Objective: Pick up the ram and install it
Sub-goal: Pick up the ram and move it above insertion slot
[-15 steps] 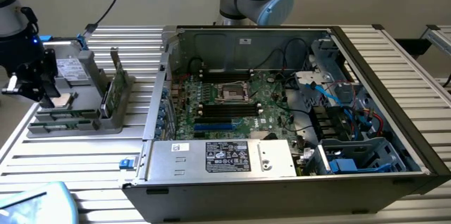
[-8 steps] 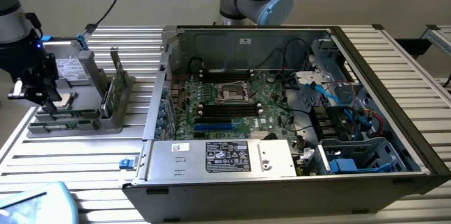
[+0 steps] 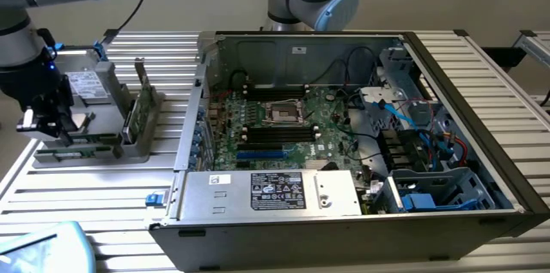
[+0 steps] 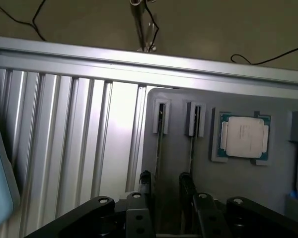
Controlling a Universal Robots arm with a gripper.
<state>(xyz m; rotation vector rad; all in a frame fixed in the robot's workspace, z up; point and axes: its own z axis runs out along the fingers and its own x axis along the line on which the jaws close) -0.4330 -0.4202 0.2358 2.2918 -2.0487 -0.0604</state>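
Wrist view showed the claw (image 4: 165, 184) parted and empty, straddling the ram (image 4: 158, 144), which stood on edge in its grey holder (image 4: 238, 188). Pick-up stage, I judged; gripping would call for closing squarely on its flat sides.

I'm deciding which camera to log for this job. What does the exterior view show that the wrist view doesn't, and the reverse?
Exterior view: the open computer case with its motherboard, and a green expansion card standing in the holder.
Wrist view: the square processor chip in its pocket, and the ram, two thin sticks edge-on in slots, just ahead of the open fingers.
Both: the gripper over the grey holder on the slatted table.
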